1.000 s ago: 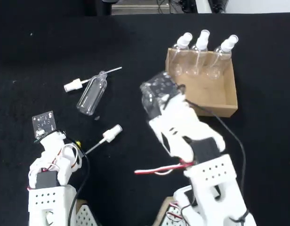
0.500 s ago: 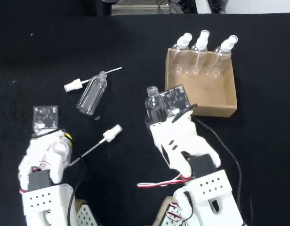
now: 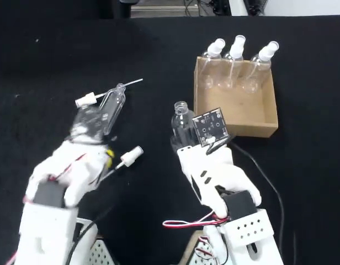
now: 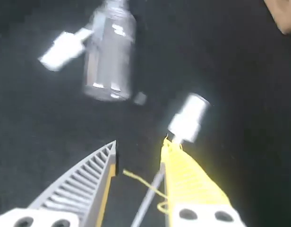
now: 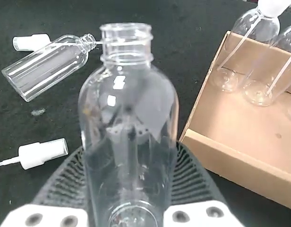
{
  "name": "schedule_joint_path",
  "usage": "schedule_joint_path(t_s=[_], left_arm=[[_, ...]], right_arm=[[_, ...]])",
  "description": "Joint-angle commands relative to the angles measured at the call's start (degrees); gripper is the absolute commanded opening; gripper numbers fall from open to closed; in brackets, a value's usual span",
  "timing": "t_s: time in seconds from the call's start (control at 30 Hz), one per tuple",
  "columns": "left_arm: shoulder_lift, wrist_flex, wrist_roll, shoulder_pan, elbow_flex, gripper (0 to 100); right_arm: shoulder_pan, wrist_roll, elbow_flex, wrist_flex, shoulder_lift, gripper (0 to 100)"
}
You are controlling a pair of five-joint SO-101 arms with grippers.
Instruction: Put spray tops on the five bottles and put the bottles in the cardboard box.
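Observation:
My right gripper [image 3: 184, 142] is shut on a clear bottle [image 3: 181, 121] with no top, held upright just left of the cardboard box [image 3: 262, 128]. In the right wrist view the bottle [image 5: 129, 118] stands between the dark fingers [image 5: 65, 182]. Three bottles with spray tops [image 3: 237, 45] lean in the box's far end. Another open bottle [image 3: 109, 111] lies on the cloth, a spray top [image 3: 86, 100] beside it. My left gripper [image 4: 138, 146] is open, its tips just short of a second spray top [image 4: 188, 118], whose thin tube [image 4: 148, 203] runs between the fingers.
Black cloth covers the table. The near half of the box floor [image 5: 259, 142] is bare. Both arm bases [image 3: 244, 234] stand at the front edge. Open cloth lies between the lying bottle [image 5: 44, 71] and the box.
My left arm has swung forward and right, toward the spray top with the tube. The right arm turned slightly and its bottle now stands upright in plain sight.

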Motion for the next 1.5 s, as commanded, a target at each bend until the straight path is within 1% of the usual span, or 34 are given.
schedule_joint_path(t_s=[0.0,0.1,0.23,0.33,0.47,0.63,0.7,0.87,1.37,1.4,1.47], left_arm=[[18.9,0.4,-0.7,8.3,-8.7,20],[28.9,0.2,-0.7,12.5,-11.8,27],[40.9,-1.1,-0.7,14.8,-17.4,25],[48.6,-3.4,-1.3,15.0,-20.7,25],[56.4,-6.0,-4.8,14.7,-23.8,25],[63.1,-10.5,-5.1,12.9,-25.7,25],[64.9,-12.0,-5.1,12.7,-25.7,25],[66.9,-12.3,-4.7,12.8,-25.9,25],[67.3,-13.3,-4.7,12.8,-26.7,25],[67.3,-13.3,-4.7,12.8,-26.6,24],[67.3,-13.3,-4.7,12.8,-26.5,19]], right_arm=[[0.9,-0.4,-0.1,-1.2,-1.5,1.1],[0.9,-0.4,-0.1,-1.2,-1.5,1.1],[0.9,-0.4,0.0,-1.1,-1.5,1.1],[0.8,-0.4,0.7,-1.2,-1.7,1.1],[0.8,-0.1,0.7,-1.2,-1.7,1.1],[0.6,-0.1,0.7,-1.2,-1.7,1.1],[0.6,-0.1,0.7,-1.2,-1.7,1.1],[0.6,-0.1,0.7,-1.2,-1.7,1.1],[0.8,-0.1,0.7,-1.3,-1.7,1.1],[0.8,-0.1,0.7,-1.3,-1.7,1.1],[0.8,-0.1,0.7,-1.4,-1.7,1.1]])
